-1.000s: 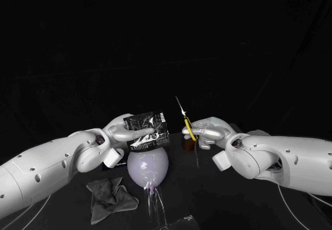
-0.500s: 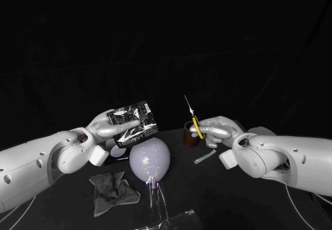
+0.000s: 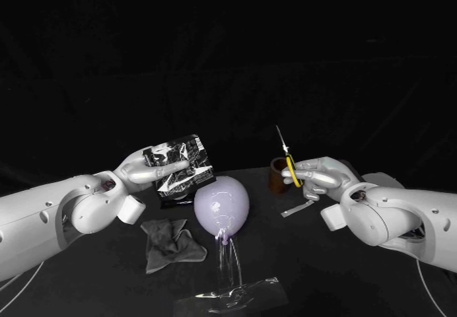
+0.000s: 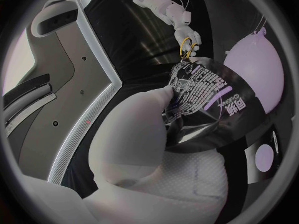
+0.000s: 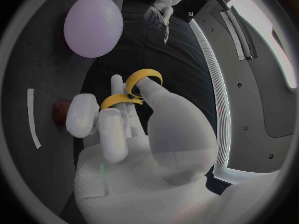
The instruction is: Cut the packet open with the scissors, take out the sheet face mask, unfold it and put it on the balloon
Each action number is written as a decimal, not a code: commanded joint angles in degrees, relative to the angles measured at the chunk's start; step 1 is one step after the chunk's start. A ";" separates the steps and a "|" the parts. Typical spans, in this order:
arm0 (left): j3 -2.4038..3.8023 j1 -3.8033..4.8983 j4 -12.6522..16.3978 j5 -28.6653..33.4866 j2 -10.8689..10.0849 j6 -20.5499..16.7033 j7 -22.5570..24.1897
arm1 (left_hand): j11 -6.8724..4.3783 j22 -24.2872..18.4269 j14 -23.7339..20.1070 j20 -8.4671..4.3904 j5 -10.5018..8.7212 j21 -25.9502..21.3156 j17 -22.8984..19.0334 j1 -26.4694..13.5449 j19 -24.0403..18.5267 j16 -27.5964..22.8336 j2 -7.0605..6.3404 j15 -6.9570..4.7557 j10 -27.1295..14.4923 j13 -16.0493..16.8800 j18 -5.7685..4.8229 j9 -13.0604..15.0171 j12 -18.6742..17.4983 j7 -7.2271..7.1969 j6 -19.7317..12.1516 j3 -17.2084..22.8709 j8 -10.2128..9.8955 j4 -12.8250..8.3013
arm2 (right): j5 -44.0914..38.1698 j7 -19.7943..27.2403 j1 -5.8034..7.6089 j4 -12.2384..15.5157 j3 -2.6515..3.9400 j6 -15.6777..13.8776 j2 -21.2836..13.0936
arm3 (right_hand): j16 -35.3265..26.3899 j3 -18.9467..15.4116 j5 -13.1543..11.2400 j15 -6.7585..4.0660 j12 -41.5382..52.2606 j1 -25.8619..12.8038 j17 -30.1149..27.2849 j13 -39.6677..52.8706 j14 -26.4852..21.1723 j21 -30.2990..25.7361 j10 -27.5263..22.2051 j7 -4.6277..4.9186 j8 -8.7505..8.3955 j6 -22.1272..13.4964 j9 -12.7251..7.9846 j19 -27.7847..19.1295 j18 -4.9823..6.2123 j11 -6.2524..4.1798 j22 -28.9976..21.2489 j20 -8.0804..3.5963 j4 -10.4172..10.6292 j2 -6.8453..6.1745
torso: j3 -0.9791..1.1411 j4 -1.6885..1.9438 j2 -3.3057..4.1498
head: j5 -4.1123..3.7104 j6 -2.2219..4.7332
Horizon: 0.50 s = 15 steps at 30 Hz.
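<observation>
Left fingers [image 3: 142,173] pinch packet [image 3: 183,164]; right fingers [image 3: 319,174] grip scissors [image 3: 289,166], seemingly closed.

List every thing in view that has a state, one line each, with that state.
packet: held up off the table, gripped by the left robot hand.
scissors: held by the right robot hand, blades together, tips pointing up.
balloon: inflated, no mask on it.
pale strip: lying loose on the table.
grey cloth: crumpled on the table.
</observation>
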 commanded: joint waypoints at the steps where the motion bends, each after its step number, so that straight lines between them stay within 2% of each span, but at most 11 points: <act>1: -0.33 -0.74 0.92 1.83 -1.76 3.31 -0.19 | -0.06 0.06 0.09 -0.15 0.17 0.26 0.04 -0.13 -0.11 0.28 0.38 -0.21 0.41 -0.05 1.02 5.68 -0.20 0.08 0.23 -0.12 0.20 -0.31 | -1.24 1.32 -0.26 -0.55 0.05 0.17 0.40 | -0.19 17.09 0.24 -0.30 0.11 0.27 0.08 0.06 -0.26 0.20 8.47 -0.34 0.39 -0.08 0.07 0.30 -0.53 -4.46 4.01 -0.13 -4.23 0.54 | -0.18 0.22 -0.12 | 2.66 -1.45; 3: -0.55 -1.50 1.27 1.57 -3.10 4.77 -0.63 | -0.06 0.08 0.09 -0.16 0.18 0.29 0.06 -0.13 -0.13 0.27 0.37 -0.21 0.39 -0.05 1.02 5.69 -0.23 0.06 0.22 -0.09 0.20 -0.36 | -1.28 1.44 -0.39 -0.92 0.05 0.17 0.57 | -0.19 17.09 0.24 -0.30 0.11 0.27 0.08 0.06 -0.26 0.20 8.47 -0.34 0.39 -0.08 0.07 0.30 -0.53 -4.46 4.01 -0.13 -4.23 0.54 | -0.26 0.27 -0.15 | 3.71 -1.86; 5: -0.74 -2.38 1.38 1.03 -4.35 6.23 -1.08 | -0.06 0.10 0.09 -0.17 0.18 0.33 0.09 -0.13 -0.16 0.27 0.35 -0.21 0.37 -0.06 1.02 5.71 -0.26 0.05 0.21 -0.05 0.19 -0.42 | -1.31 1.54 -0.48 -1.35 0.05 0.16 0.66 | -0.19 17.09 0.24 -0.30 0.11 0.27 0.08 0.06 -0.26 0.20 8.47 -0.34 0.39 -0.08 0.07 0.30 -0.53 -4.46 4.01 -0.13 -4.23 0.54 | -0.25 0.26 -0.11 | 5.04 -2.48; 6: -0.78 -2.55 1.35 0.84 -4.57 6.50 -1.16 | -0.06 0.11 0.09 -0.17 0.19 0.35 0.10 -0.14 -0.17 0.26 0.34 -0.21 0.36 -0.06 1.02 5.72 -0.27 0.05 0.21 -0.04 0.19 -0.44 | -1.31 1.57 -0.50 -1.45 0.05 0.16 0.68 | -0.19 17.09 0.24 -0.30 0.11 0.27 0.08 0.06 -0.26 0.20 8.47 -0.34 0.39 -0.08 0.07 0.30 -0.53 -4.46 4.01 -0.13 -4.23 0.54 | -0.32 0.33 -0.13 | 5.40 -2.68; 8: -0.97 -3.34 1.02 -0.35 -5.53 7.75 -1.52 | -0.06 0.16 0.07 -0.18 0.18 0.41 0.13 -0.16 -0.21 0.24 0.26 -0.21 0.32 -0.08 1.01 5.74 -0.32 0.06 0.19 -0.02 0.19 -0.54 | -1.33 1.69 -0.55 -1.96 0.05 0.16 0.79 | -0.19 17.09 0.24 -0.30 0.11 0.27 0.08 0.06 -0.26 0.20 8.47 -0.34 0.39 -0.08 0.07 0.30 -0.53 -4.46 4.01 -0.13 -4.23 0.54 | -0.28 0.35 -0.15 | 6.73 -3.41; 9: -1.07 -3.80 0.78 -1.05 -6.04 8.41 -1.80 | -0.05 0.18 0.05 -0.18 0.18 0.44 0.15 -0.18 -0.25 0.22 0.23 -0.20 0.31 -0.08 1.01 5.76 -0.35 0.06 0.18 0.00 0.18 -0.61 | -1.33 1.74 -0.58 -2.25 0.05 0.17 0.85 | -0.19 17.09 0.24 -0.30 0.11 0.27 0.08 0.06 -0.26 0.20 8.47 -0.34 0.39 -0.08 0.07 0.30 -0.53 -4.46 4.01 -0.13 -4.23 0.54 | -0.31 0.35 -0.15 | 7.06 -3.54; 10: -1.14 -4.17 0.56 -1.77 -6.43 8.99 -2.11 | -0.05 0.18 0.05 -0.18 0.18 0.44 0.15 -0.18 -0.25 0.22 0.23 -0.20 0.31 -0.08 1.01 5.76 -0.35 0.06 0.18 0.00 0.18 -0.61 | -1.32 1.78 -0.59 -2.49 0.05 0.17 0.90 | -0.17 17.18 0.22 -0.30 0.10 0.26 0.20 0.09 -0.23 0.29 8.46 -0.34 0.40 -0.10 0.12 0.38 -0.55 -4.46 4.06 -0.13 -4.22 0.53 | -0.28 0.31 -0.16 | 8.03 -4.03; 14: -1.46 -5.58 -0.69 -6.73 -7.82 10.60 -3.17 | 0.04 0.35 -0.09 -0.18 0.17 0.65 0.29 -0.33 -0.62 0.10 0.12 -0.14 0.08 -0.14 0.94 5.82 -0.61 0.16 0.00 0.16 0.08 -0.95 | -1.12 1.96 -0.78 -3.41 0.05 0.23 1.23 | -0.17 17.18 0.22 -0.30 0.10 0.26 0.20 0.09 -0.23 0.29 8.46 -0.34 0.40 -0.10 0.12 0.38 -0.55 -4.46 4.06 -0.13 -4.22 0.53 | -0.49 0.53 -0.21 | 9.56 -4.97; 15: -1.57 -5.87 -1.06 -7.69 -8.06 10.47 -3.33 | 0.05 0.36 -0.10 -0.18 0.18 0.66 0.30 -0.35 -0.65 0.10 0.10 -0.14 0.06 -0.14 0.93 5.82 -0.63 0.17 -0.01 0.16 0.07 -0.96 | -1.05 2.01 -0.87 -3.53 0.05 0.25 1.30 | -0.17 17.18 0.22 -0.30 0.10 0.26 0.20 0.09 -0.23 0.29 8.46 -0.34 0.40 -0.10 0.12 0.38 -0.55 -4.46 4.06 -0.13 -4.22 0.53 | -0.47 0.48 -0.18 | 9.92 -5.24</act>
